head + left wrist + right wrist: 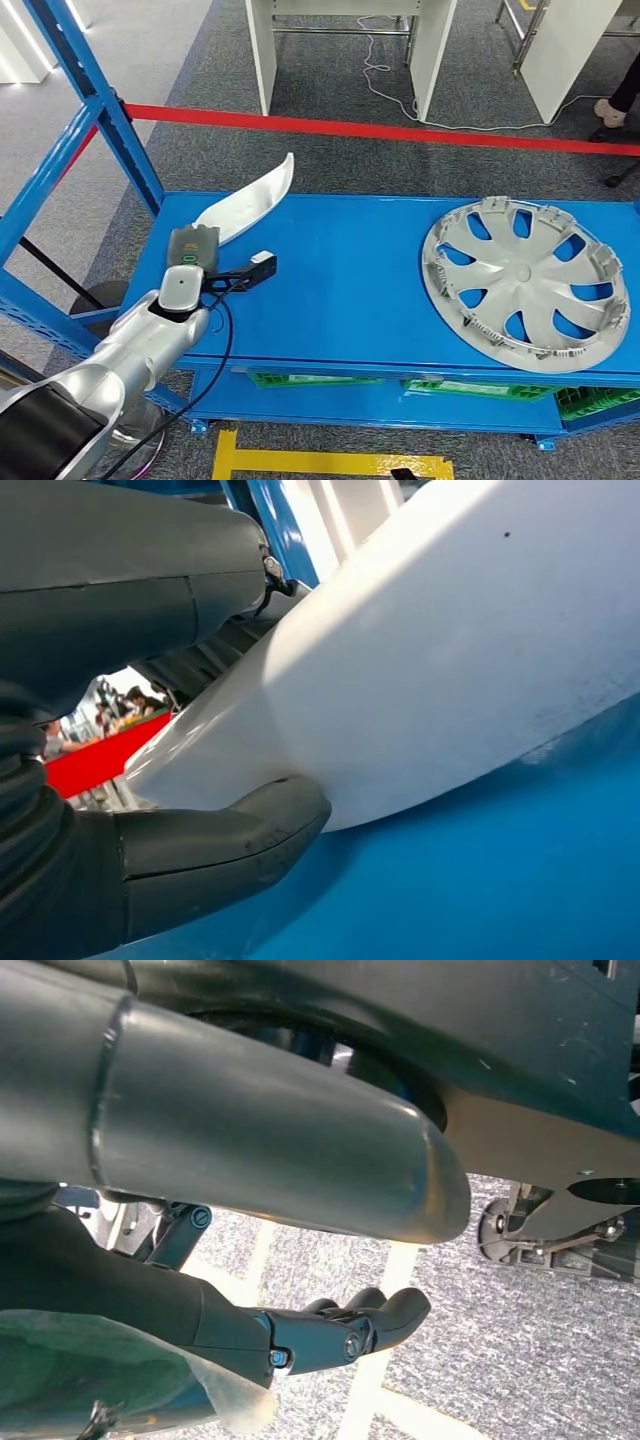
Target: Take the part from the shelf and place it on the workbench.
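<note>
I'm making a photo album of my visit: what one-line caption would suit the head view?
The left robot hand grips a white curved part over the blue shelf, beside a silver wheel cover.

Left arm [113,365] is extended forward and up from the lower left of the head view, silver forearm leading to the wrist. Left hand [192,250] is closed around the near end of the white part [249,205]; in the left wrist view, the thick thumb [219,845] is pressed under the part and the fingers [136,575] are laid over it. Right hand [302,1260] is seen hanging above the floor, fingers [377,1320] curled in, nothing held.
</note>
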Tool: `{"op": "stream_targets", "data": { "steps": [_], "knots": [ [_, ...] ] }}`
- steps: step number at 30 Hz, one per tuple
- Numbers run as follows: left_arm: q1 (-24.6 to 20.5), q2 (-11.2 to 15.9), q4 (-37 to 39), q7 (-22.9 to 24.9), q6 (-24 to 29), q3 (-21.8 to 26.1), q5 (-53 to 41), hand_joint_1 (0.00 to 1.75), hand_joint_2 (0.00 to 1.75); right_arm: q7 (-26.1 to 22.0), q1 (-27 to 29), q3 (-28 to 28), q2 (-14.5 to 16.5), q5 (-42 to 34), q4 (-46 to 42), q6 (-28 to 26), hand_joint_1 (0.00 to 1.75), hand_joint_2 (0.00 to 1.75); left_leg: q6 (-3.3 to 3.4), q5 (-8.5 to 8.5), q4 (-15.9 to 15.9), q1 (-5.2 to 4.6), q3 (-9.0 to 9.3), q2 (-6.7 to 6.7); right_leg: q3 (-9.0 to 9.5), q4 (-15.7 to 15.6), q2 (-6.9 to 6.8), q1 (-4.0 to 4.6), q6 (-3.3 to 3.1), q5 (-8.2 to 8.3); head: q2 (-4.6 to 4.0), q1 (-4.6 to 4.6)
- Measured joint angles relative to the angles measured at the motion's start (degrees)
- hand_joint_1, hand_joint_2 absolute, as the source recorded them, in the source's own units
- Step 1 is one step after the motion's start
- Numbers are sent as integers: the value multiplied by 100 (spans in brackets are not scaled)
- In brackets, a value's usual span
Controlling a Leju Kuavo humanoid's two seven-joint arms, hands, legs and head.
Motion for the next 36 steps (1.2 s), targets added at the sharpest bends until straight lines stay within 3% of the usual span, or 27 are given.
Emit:
{"op": "stream_targets", "data": {
  "steps": [3,7,9,17,36],
  "knots": [
    [32,1,0,-176,293,12,30,175,175,-2,8,3,0,23,1,-7,0,0,0,0,0,0,-1,0,0,0,0,0,0,0,0,1],
    [270,34,-113,-824,1746,150,10,175,175,-27,16,46,-1,103,4,-24,0,0,0,-1,0,0,-2,0,0,0,1,0,1,-1,0,0],
    [508,77,-418,-1146,2176,373,-158,175,175,-46,21,74,-2,127,5,-43,0,0,0,-1,-1,-1,-2,0,-1,0,1,-1,2,-2,0,0],
    [995,178,-1134,-1335,2263,968,-302,175,175,-54,31,107,-7,132,10,-59,0,0,0,0,-3,0,-2,0,-3,0,-2,0,3,-2,0,-1],
    [1104,237,-1373,-1340,2263,1125,-306,175,175,-55,30,130,-9,147,21,-61,0,0,0,0,-2,0,-2,0,-2,0,-1,0,3,-2,0,0]
  ]
}}
